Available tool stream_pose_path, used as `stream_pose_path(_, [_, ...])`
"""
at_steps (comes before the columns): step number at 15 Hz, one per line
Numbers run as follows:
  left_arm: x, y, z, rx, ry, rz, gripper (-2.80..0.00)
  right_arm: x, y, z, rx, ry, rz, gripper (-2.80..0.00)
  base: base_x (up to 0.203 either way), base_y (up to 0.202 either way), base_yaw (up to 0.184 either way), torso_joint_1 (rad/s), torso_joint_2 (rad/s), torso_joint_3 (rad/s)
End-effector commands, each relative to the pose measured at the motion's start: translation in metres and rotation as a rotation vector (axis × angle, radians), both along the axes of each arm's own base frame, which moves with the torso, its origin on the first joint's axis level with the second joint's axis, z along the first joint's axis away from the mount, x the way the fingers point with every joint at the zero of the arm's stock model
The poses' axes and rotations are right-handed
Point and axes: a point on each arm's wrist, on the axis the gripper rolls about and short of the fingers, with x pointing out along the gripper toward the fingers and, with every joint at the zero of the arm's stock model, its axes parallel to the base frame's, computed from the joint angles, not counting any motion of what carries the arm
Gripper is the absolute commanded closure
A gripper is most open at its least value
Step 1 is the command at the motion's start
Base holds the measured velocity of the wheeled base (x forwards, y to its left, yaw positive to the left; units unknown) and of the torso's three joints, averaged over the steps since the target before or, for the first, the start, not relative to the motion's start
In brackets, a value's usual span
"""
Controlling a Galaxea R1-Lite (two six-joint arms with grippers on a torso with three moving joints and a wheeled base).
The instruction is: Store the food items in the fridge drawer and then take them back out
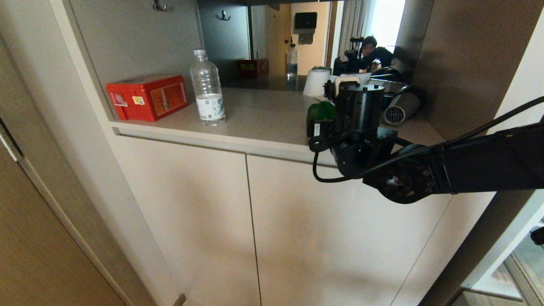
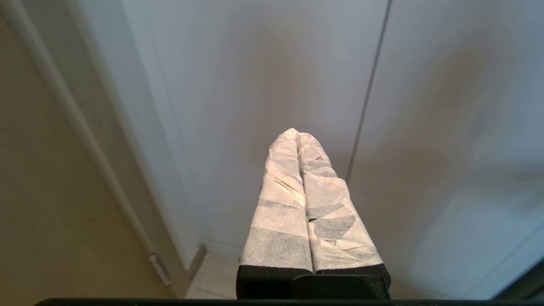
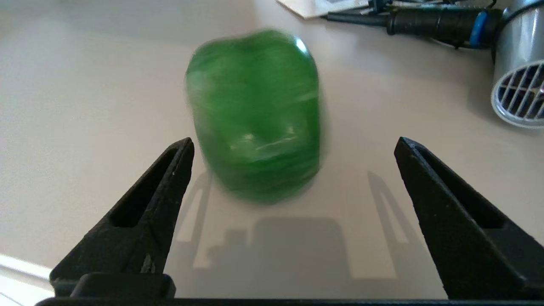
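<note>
A glossy green bell pepper (image 3: 255, 114) lies on the beige counter (image 1: 263, 121), and shows in the head view (image 1: 321, 111) just left of my right wrist. My right gripper (image 3: 295, 141) is open wide low over the counter. The pepper's near end sits between the black fingertips (image 3: 182, 153), closer to one, and touches neither. My left gripper (image 2: 297, 134) is shut and empty, its white-wrapped fingers pointing at the cabinet doors. A white-framed, glassy part (image 1: 505, 272) in the head view's lower right corner may be the fridge drawer; I cannot tell.
On the counter stand a red box (image 1: 147, 97) and a clear water bottle (image 1: 208, 89) to the left, a white roll (image 1: 316, 82) behind the pepper, and a silver hair dryer (image 1: 401, 109) with its cord to the right. Beige cabinet doors (image 1: 191, 221) are below. A mirror reflects a person.
</note>
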Motion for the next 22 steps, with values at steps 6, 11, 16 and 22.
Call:
stream_pose_path(6, [0.000,0.000,0.000,0.000,0.000,-0.001,0.00,0.003,-0.002,0.004,0.013,-0.019,0.005,-2.80,0.000,0.000,0.000,0.000,0.00,0.000])
stream_pose_path(11, [0.000,0.000,0.000,0.000,0.000,-0.001,0.00,0.017,0.004,-0.003,0.013,-0.021,0.075,-2.80,0.000,0.000,0.000,0.000,0.00,0.000])
stream_pose_path(16, [0.000,0.000,0.000,0.000,0.000,-0.001,0.00,0.045,0.007,-0.013,0.021,-0.038,0.053,-2.80,0.000,0.000,0.000,0.000,0.00,0.000])
stream_pose_path(22, [0.000,0.000,0.000,0.000,0.000,-0.001,0.00,0.056,0.012,-0.014,0.025,-0.053,0.049,-2.80,0.000,0.000,0.000,0.000,0.00,0.000])
